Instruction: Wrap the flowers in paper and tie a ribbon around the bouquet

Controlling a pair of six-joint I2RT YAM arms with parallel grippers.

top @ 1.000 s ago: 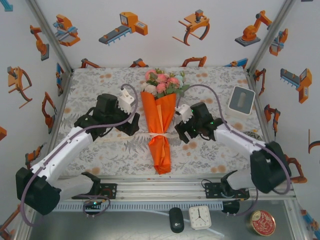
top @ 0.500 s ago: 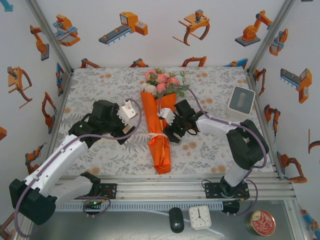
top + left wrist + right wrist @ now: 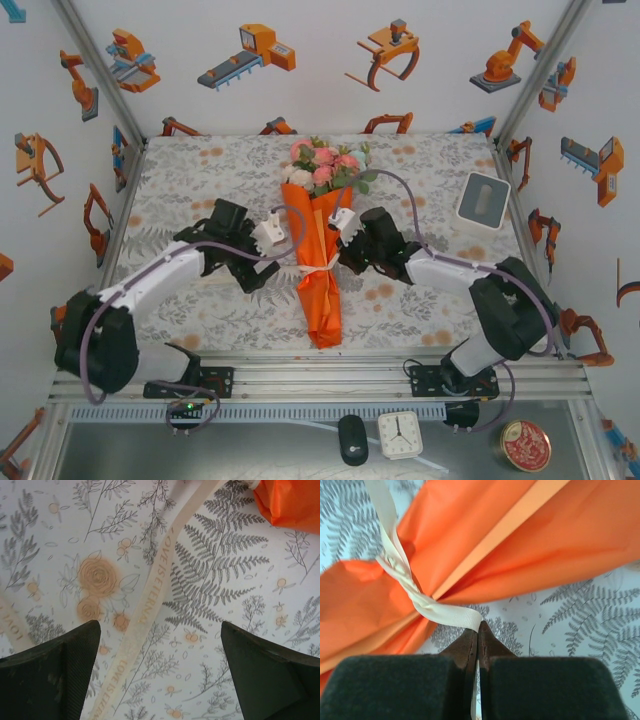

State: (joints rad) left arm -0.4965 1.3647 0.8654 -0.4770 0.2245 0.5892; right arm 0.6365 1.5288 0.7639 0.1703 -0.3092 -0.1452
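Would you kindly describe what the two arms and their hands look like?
The left arm and right arm have white links with black joints. A greyish-purple cable loops along each. The left hand and right hand have black, wedge-shaped fingers.

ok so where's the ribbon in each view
top external: ribbon around the orange paper, mid-table.
left wrist: diagonal strip, top centre to bottom left.
right wrist: left of centre, binding the paper, its tail nipped in the shut right pincer.
shared landmark: the orange paper.
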